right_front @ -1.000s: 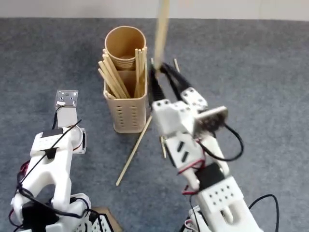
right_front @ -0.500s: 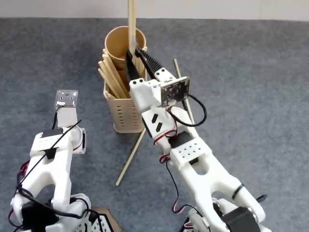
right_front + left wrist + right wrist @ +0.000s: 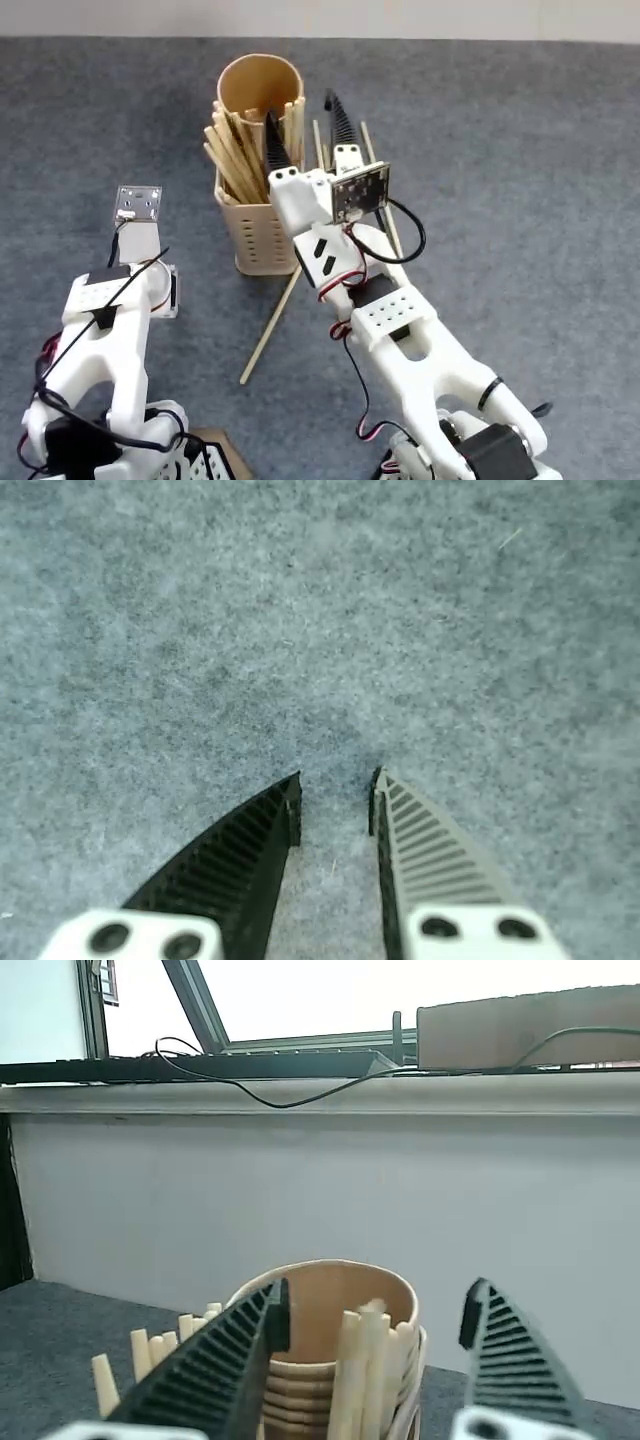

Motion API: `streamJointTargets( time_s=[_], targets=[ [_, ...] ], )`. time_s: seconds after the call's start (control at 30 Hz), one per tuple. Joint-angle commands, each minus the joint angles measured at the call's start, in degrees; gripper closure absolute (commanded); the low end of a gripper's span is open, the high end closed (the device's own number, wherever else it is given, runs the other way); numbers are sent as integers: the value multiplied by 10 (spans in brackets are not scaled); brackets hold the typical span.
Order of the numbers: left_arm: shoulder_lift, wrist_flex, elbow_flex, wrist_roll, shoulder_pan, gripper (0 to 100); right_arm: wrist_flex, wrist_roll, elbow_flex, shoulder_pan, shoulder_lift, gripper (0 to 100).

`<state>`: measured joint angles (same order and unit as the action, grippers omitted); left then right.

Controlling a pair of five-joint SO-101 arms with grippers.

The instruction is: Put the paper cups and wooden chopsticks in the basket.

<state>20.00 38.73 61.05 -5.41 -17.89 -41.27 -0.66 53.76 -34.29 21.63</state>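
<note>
Right gripper (image 3: pixel 303 130): spread wide, holding nothing, just above basket (image 3: pixel 262 240).
Wooden chopsticks (image 3: pixel 235 165): on end in basket, tips up, fanned and leaning.
Paper cups (image 3: pixel 258 85): nested, mouth up, at basket's far end.
Loose chopstick (image 3: pixel 268 328): flat, diagonal from basket's foot toward the arms.
Left gripper (image 3: pixel 335 780): narrowly parted over grey carpet (image 3: pixel 520 150), well apart from basket.
Pale wall (image 3: pixel 300 1190) and window beyond.
</note>
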Motion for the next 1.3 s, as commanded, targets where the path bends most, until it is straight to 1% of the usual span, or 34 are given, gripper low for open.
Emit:
streamJointTargets(
  time_s=[0.0,0.07,0.13,0.23,0.37,0.47,0.53,0.6,0.7,0.77,0.83,0.97,1.1,1.27],
  targets=[
    [-1,-10,-1,-7,15,846,-12,0,-8,-1,6,696],
    [-1,-10,-1,-7,15,846,-7,-1,-7,9,35,696],
    [-1,-10,-1,-7,15,846,51,-1,-8,26,87,696],
    [-1,-10,-1,-7,15,846,236,2,-18,62,198,696],
    [-1,-10,-1,-7,15,846,545,3,-43,147,325,696],
    [-1,-10,-1,-7,15,846,682,2,-51,200,336,729],
    [-1,-10,-1,-7,15,846,701,-1,-51,223,312,777],
    [-1,-10,-1,-7,15,846,702,-2,-49,225,263,834],
    [-1,-10,-1,-7,15,846,705,-4,-54,223,156,882],
    [-1,-10,-1,-7,15,846,705,-34,-55,221,85,882],
    [-1,-10,-1,-7,15,846,704,-68,-59,192,20,882],
    [-1,-10,-1,-7,15,846,704,-62,-110,142,-98,882],
    [-1,-10,-1,-7,15,846,702,-63,-186,135,-196,875],
    [-1,-10,-1,-7,15,846,705,-62,-281,124,-255,767]
  ],
)
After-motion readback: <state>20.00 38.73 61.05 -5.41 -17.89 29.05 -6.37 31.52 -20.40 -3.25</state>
